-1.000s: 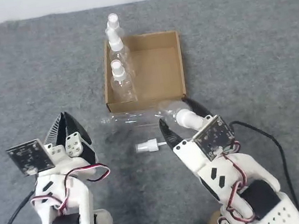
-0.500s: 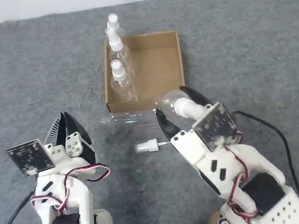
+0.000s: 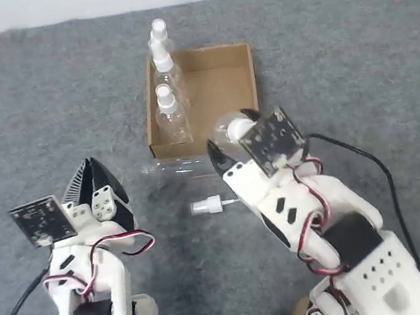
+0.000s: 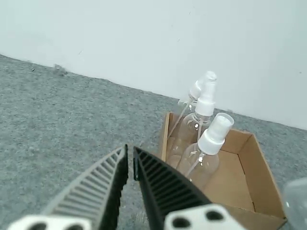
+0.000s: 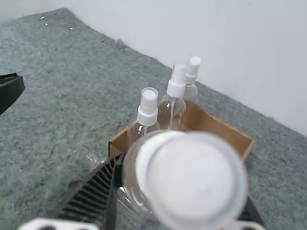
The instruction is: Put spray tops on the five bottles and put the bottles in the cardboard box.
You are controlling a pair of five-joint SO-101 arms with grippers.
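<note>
The right tool (image 3: 230, 134), mid-frame in the high view, is clamped around a capped bottle (image 5: 192, 177) at the near wall of the cardboard box (image 3: 222, 83). Three topped bottles (image 3: 169, 108) stand along the box's left side. Just below the box, a bare bottle (image 3: 175, 167) and a loose spray top (image 3: 208, 205) lie on the table (image 3: 352, 47). The left tool (image 4: 130, 152), lower left, is almost closed and empty.

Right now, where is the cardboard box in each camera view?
High view: cardboard box at upper centre.
Left wrist view: box out past the left gripper.
Right wrist view: box just behind the gripped bottle.
Shared landmark: three capped bottles lined along one side of the box.
</note>
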